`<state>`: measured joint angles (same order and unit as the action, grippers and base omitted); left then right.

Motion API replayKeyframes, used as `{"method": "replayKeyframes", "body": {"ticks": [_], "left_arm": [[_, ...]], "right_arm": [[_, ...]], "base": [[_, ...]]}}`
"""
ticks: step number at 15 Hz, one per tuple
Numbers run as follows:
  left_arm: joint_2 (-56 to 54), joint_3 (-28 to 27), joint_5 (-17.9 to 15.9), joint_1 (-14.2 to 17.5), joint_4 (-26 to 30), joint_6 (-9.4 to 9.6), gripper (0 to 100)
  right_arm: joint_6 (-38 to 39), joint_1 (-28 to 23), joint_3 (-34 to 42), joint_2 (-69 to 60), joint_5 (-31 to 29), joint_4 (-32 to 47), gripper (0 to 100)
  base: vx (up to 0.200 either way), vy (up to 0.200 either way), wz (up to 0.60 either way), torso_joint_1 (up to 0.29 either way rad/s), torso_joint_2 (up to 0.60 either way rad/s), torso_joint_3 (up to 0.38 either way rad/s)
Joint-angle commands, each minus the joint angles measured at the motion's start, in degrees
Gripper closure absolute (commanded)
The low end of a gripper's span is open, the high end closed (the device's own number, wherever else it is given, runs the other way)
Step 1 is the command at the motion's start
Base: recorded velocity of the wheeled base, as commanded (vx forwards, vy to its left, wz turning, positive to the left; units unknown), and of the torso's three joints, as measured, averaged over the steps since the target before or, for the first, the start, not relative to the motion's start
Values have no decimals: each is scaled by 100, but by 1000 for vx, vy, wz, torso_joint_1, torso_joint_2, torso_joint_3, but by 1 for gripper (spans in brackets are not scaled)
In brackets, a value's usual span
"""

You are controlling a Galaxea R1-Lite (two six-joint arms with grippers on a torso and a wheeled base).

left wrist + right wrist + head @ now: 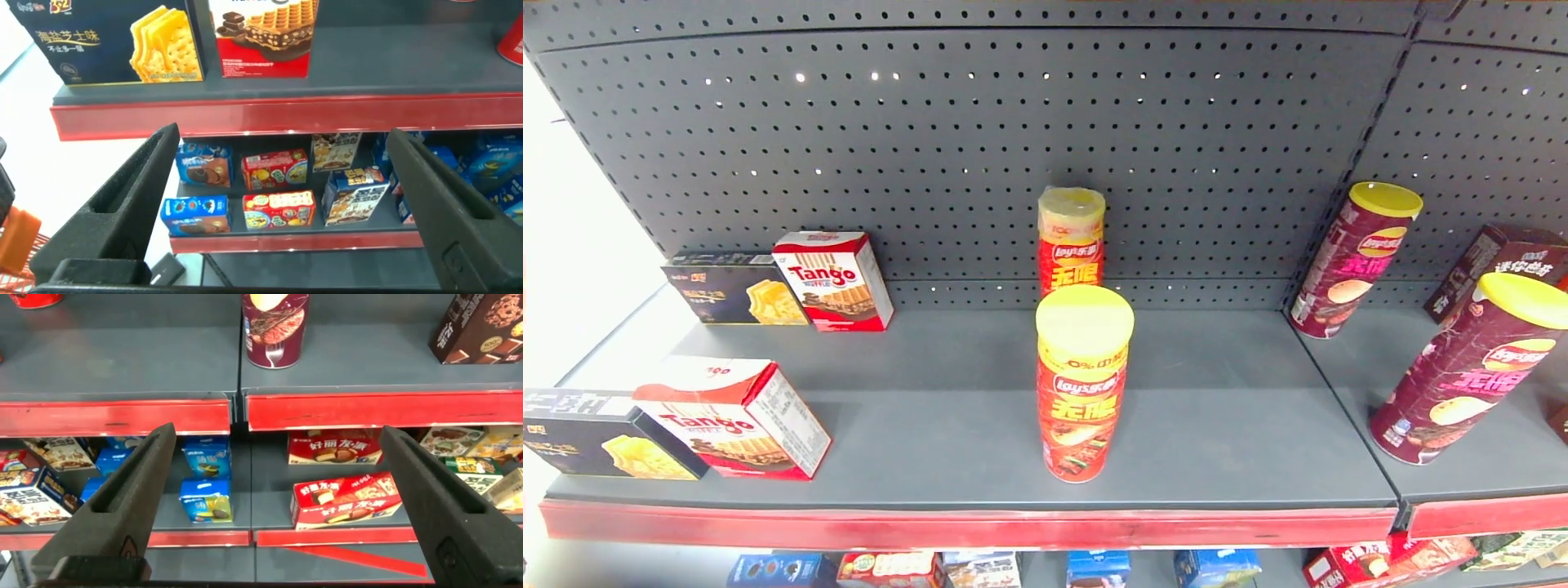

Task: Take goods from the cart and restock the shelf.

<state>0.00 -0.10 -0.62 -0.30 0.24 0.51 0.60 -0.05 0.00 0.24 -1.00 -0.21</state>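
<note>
Goods already stand on the shelf (1217, 425). A red can (1083, 384) stands near the front edge in the middle, and a second red can (1071, 241) stands behind it by the back wall. Both are upright, with their long side going up and down. Bare shelf lies on each side of them. To the left is a wafer box (731, 416) with a black cracker box (605, 433) touching it. To the right, in the next bay, a dark red can (1462, 367) stands upright. The left gripper (282, 132) is spread wide and holds nothing. It sits low, out in front of the shelf's red edge, just below the two boxes. The right gripper (278, 431) is also wide and empty. It sits low in front of the spot where the two bays meet, below the dark red can. So the shelf is ahead of both grippers and higher up. The left arm is nearer the bare spot by the boxes, and the right arm is nearer the bare spot right of the red cans. I think new goods must come from the cart first. An orange piece (16, 241) beside the left gripper may be part of it, but I cannot tell.
</note>
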Motion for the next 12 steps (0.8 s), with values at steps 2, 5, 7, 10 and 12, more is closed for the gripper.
{"method": "replayKeyframes", "body": {"ticks": [2,5,7,10,12], "left_arm": [[0,1,1,-5,2,-7,0],[0,1,9,-5,2,-7,0],[0,1,18,-5,2,-16,0],[0,1,9,-5,2,-16,0],[0,1,9,-5,2,-7,0]], "right_arm": [[2,-4,0,11,3,3,0],[2,-4,0,11,3,-6,0],[2,-4,0,11,3,3,0],[2,-4,0,11,-6,-6,0],[2,-4,0,11,3,-6,0]], "base": [[0,0,0,0,0,0],[0,0,0,0,0,0],[0,0,0,0,0,0],[-67,0,0,2,1,1],[-100,0,0,-1,4,1]]}}
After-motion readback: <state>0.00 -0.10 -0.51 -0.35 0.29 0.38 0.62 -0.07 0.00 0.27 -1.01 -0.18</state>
